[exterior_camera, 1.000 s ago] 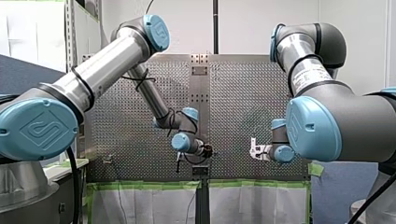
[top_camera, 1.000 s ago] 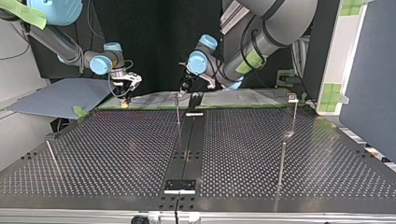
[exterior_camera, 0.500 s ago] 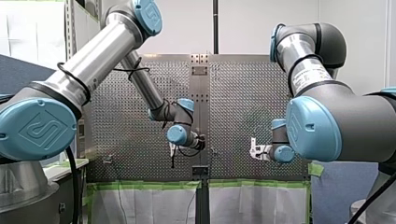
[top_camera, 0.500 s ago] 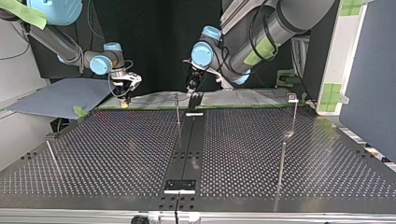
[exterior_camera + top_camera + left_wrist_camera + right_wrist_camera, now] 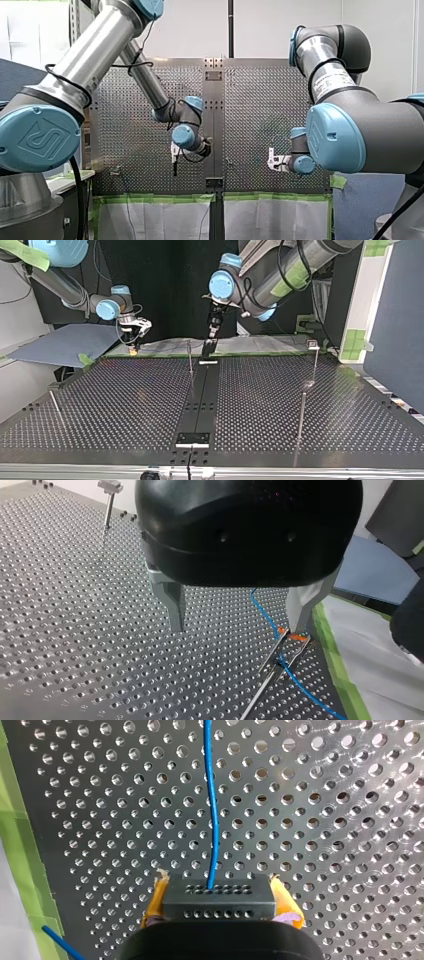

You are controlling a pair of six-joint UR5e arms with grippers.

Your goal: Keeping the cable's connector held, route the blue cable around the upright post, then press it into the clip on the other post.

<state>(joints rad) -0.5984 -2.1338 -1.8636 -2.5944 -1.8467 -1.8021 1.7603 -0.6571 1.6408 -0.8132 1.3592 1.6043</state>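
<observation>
Post (image 5: 272,657), green tape (image 5: 337,665) beside blue cable (image 5: 265,612); connector (image 5: 217,902) in right fingers (image 5: 289,907).

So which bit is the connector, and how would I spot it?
Look to the perforated table, by its green tape, where my right jaws are. Between their yellow pads sits the connector, a small black block. Nothing else there has the blue cable running out of it.
</observation>
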